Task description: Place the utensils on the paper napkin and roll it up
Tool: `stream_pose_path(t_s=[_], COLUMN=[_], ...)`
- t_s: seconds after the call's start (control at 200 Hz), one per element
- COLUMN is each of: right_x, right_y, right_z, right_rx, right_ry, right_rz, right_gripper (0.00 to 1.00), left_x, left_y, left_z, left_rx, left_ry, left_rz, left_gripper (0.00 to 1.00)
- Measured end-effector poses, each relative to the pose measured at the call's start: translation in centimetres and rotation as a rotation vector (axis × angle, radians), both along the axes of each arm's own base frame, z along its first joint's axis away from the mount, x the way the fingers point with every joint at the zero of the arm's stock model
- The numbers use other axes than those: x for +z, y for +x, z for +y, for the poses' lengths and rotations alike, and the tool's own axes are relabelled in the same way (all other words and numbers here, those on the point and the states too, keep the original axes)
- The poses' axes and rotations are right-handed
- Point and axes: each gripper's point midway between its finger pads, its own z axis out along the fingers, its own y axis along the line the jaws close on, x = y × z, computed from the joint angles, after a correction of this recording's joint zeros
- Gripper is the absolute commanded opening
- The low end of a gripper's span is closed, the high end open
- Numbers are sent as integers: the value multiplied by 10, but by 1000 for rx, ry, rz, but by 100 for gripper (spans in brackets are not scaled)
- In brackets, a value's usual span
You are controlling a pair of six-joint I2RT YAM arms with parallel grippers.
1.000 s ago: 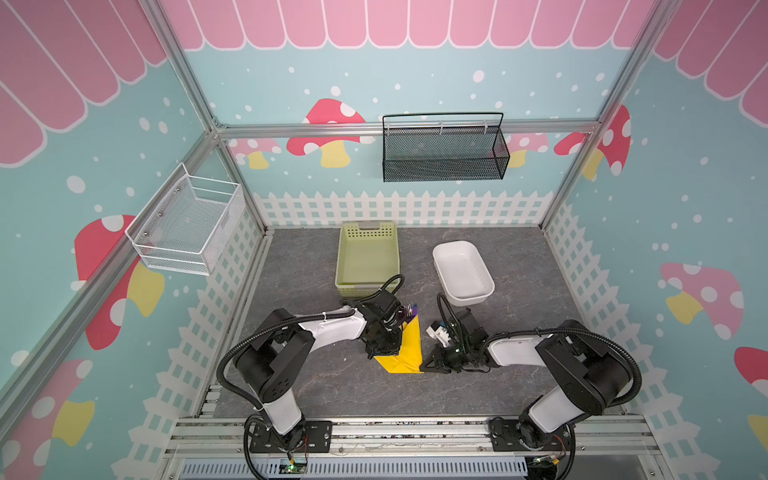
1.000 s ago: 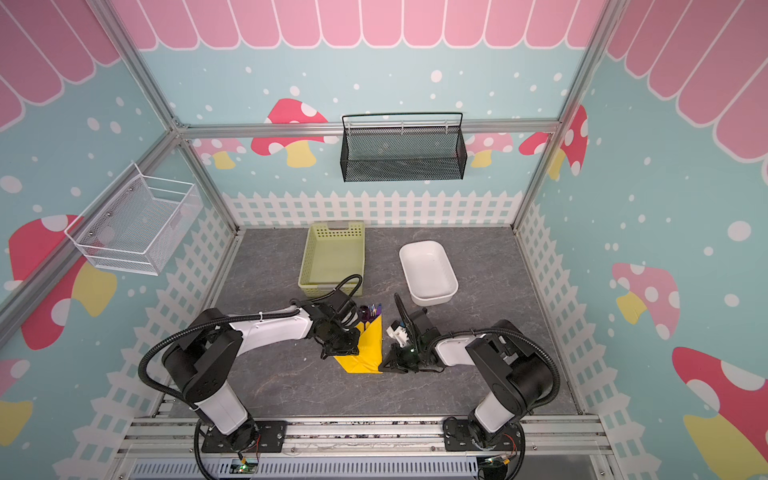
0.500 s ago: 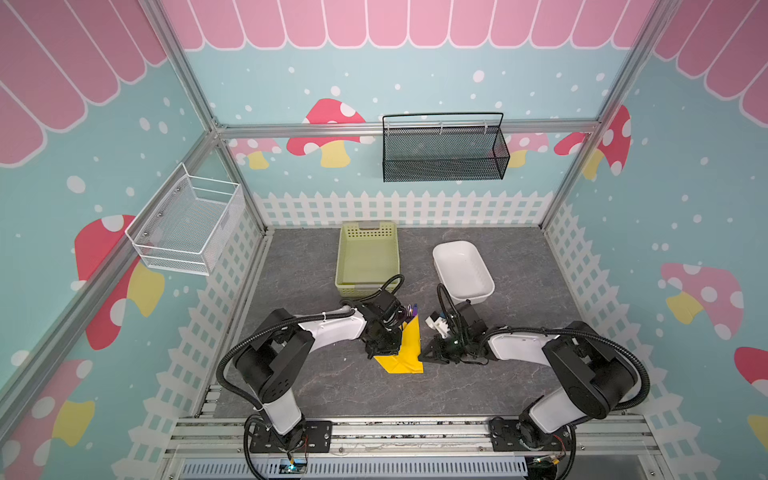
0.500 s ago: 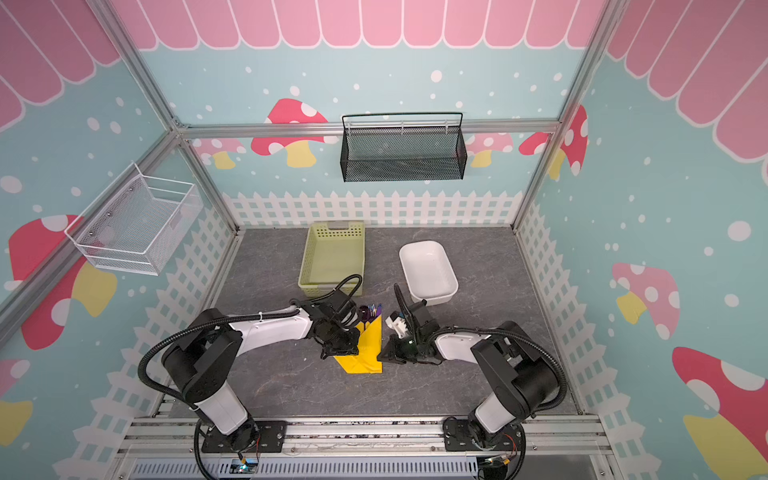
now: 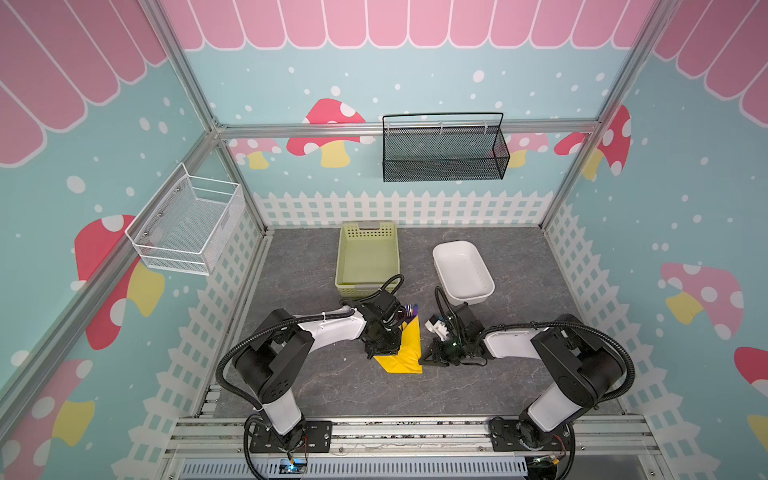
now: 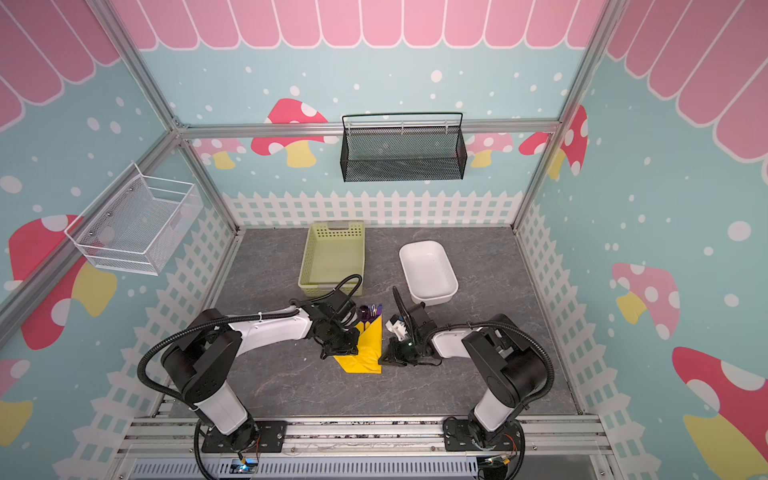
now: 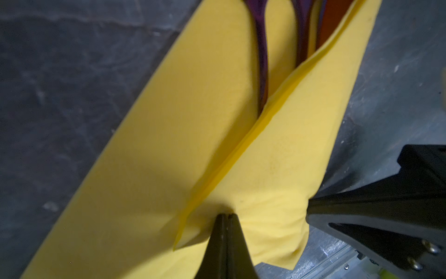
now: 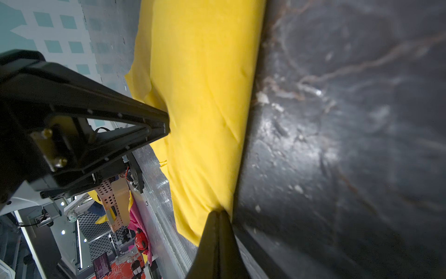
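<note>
Down toward the 6 o'clock side of the tabletop (image 5: pixel 316 374), pretty much midway between the two arms, lies the paper napkin (image 5: pixel 406 353), bright yellow and partly folded up. Its 3 o'clock side is flipped over onto itself, so the flap edge runs on a slant across the sheet. The utensils (image 6: pixel 371 312) are lying on it, and their purple shiny heads poke out past the napkin's 12 o'clock tip in both top views. In the left wrist view the dark purplish handles run down the paper and slip under that flap.

The left gripper (image 7: pixel 226 218) comes in from 9 o'clock, fingers clamped tight together, with the tip right on the flap where the paper puckers around it. The right gripper (image 8: pixel 219 215) comes in from 3 o'clock, fingers likewise squeezed together, with the tip touching the napkin's 3 o'clock edge near its 6 o'clock end. Honestly I can't tell if either one has a bit of paper nipped or is just pressing on it.

Off at 11 o'clock from the napkin is a green basket (image 5: pixel 345 249), and at 1 o'clock a white tub (image 5: pixel 469 297), both clear of the napkin.
</note>
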Motion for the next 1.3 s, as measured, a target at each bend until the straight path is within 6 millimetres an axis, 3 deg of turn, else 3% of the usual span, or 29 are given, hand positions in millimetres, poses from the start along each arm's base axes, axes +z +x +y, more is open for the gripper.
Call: stream_pose_path(t_s=[0.365,0.67,0.986,1.301], right_x=[21,0,3,19], right_y=[20,18,20,38], right_z=[5,2,0,7], right_rx=[-23,-18,-22,-26], right_ry=[33,2,1,38], right_rz=[-62,-17,-29,-78], right_gripper=[0,0,0,0], left_x=[0,0,0,0], left_y=[0,0,0,1], left_z=[0,0,2,3], left_rx=[0,0,2,4], left_ry=[0,1,7,14], left_rz=[0,0,-4,-7], left_gripper=[2,2,1,1])
